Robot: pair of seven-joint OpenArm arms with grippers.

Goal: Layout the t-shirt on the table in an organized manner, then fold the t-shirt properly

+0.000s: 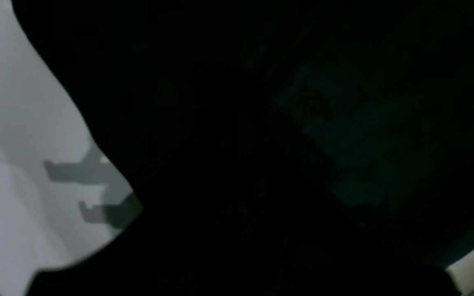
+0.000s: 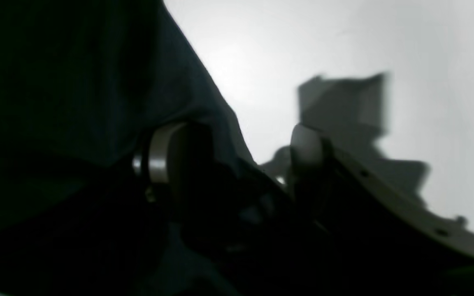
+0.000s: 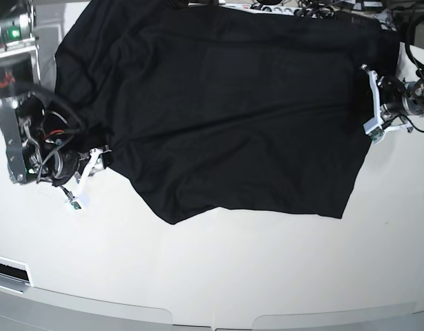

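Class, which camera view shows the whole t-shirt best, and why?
The base view: the t-shirt lies spread over the table, most of its outline visible. The left wrist view shows mostly dark cloth; the right wrist view shows a blurred edge.

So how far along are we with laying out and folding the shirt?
Layout is mostly done: the t-shirt lies spread across the table, though its edge by the right pincer is bunched. In hand: the left pincer sits shut at the opposite edge, apparently gripping cloth, while the right one is open beside the shirt. Left: smoothing that side and all folding.
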